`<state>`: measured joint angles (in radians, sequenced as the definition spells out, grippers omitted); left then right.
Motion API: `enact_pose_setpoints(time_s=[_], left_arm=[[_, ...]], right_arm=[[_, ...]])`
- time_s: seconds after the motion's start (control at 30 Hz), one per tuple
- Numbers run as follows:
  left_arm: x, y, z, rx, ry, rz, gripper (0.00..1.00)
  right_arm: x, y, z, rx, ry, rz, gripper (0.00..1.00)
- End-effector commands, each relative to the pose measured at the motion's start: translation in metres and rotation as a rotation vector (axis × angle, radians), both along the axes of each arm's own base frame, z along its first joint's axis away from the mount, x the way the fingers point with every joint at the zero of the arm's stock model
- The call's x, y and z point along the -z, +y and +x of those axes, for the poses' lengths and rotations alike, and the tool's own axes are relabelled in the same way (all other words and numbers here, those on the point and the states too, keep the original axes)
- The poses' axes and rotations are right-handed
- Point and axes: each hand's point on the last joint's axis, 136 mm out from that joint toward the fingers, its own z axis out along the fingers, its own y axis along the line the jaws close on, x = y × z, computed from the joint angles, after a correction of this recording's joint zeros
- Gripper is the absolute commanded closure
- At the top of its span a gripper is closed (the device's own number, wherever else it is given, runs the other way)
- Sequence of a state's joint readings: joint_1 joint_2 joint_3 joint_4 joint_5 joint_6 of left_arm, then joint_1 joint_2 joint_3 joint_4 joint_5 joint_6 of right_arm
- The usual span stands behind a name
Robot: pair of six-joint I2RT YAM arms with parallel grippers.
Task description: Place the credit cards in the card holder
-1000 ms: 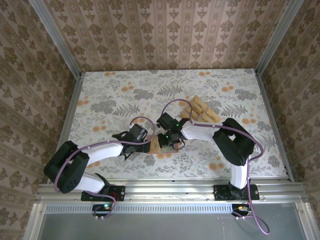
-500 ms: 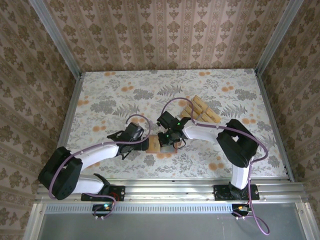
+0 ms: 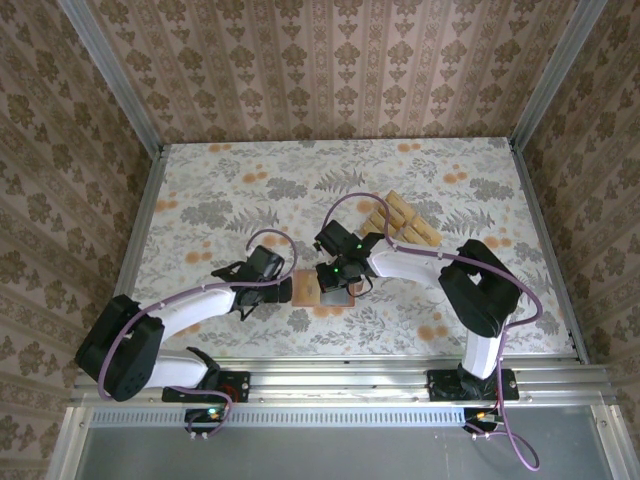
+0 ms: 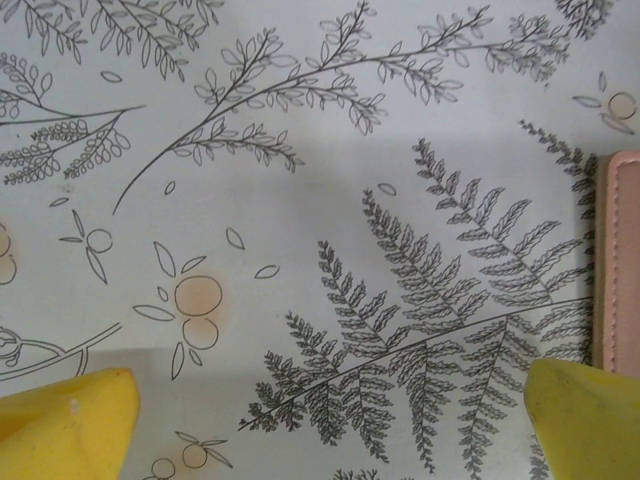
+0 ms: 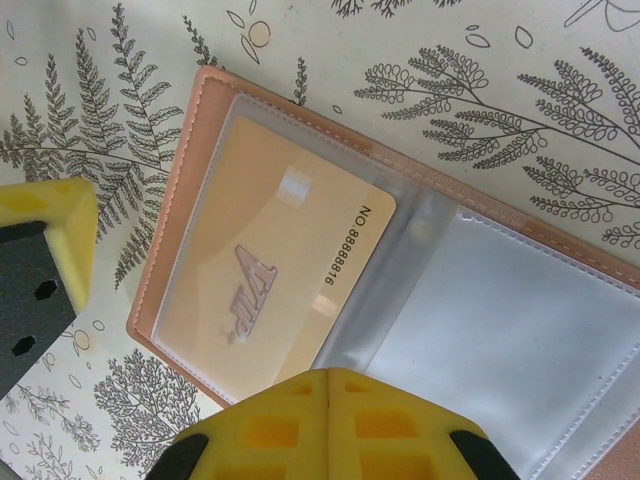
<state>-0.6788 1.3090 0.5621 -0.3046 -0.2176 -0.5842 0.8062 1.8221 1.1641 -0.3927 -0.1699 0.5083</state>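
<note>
Pictured by the middle of the surface's [image 3: 200, 200] near edge: card holder [image 5: 190, 180] lying unfolded, partly hidden under the closed right tool [image 5: 330, 420], one credit card [image 5: 260, 270] sleeved inside, wide-spread left tool [image 4: 325, 415] just beside, loose cards [image 3: 405, 222] overlapping, uncountable, farther back.

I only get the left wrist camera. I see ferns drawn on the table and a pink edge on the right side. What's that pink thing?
Observer: It's the rim of the card holder, which lies open and flat on the table.
Operator: Is there a card in it yet?
Observer: Yes, one card is tucked inside, and the half beside it looks empty.
Operator: Where are the other ones?
Observer: The other cards lie in a bunch farther back on the table, beyond the holder and toward the right side.
</note>
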Motion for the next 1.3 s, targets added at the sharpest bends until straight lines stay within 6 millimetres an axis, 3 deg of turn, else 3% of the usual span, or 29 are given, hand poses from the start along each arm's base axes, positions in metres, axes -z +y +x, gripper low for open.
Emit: enact_pose_setpoints(time_s=[0.0, 1.0, 1.27], left_arm=[[0.011, 0.012, -0.007, -0.031, 0.035, 0.040, 0.00], [0.030, -0.010, -0.009, 0.032, 0.075, -0.001, 0.00], [0.028, -0.013, -0.007, 0.039, 0.066, -0.002, 0.00]], right_arm=[[0.003, 0.011, -0.002, -0.009, 0.024, 0.015, 1.00], [0.033, 0.009, -0.011, -0.007, 0.077, -0.022, 1.00], [0.012, 0.017, -0.006, -0.022, 0.051, 0.007, 1.00]])
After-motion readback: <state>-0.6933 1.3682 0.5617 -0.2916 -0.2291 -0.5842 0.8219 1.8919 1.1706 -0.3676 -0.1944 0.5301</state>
